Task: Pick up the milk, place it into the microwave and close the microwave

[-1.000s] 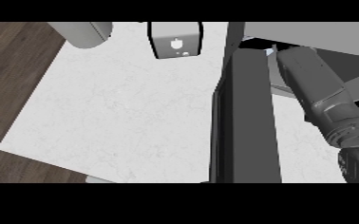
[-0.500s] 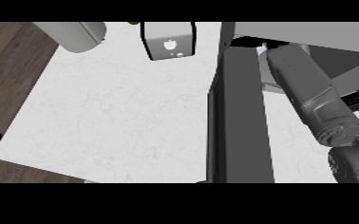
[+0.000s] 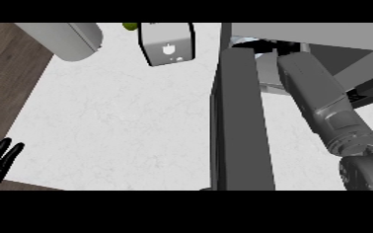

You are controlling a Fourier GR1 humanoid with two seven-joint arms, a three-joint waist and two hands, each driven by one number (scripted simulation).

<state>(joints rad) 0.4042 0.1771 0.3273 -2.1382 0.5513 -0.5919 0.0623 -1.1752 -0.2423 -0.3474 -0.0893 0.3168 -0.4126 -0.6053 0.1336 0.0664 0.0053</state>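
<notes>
Grey box [image 3: 168,44] is standing at top centre of the counter [image 3: 109,128], just left of the open microwave door [image 3: 241,123]. Left hand [image 3: 9,156] rests open at lower left, and the right hand [image 3: 356,175] is inside the microwave at upper right, can't tell if it's open or closed

Markings: no legible text, brand or number anywhere; the sole sign is a small white emblem [image 3: 169,50], its shape not decipherable, on the grey face of the box.

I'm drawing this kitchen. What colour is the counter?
The counter is white with faint grey speckles, seen in the head view.
</notes>
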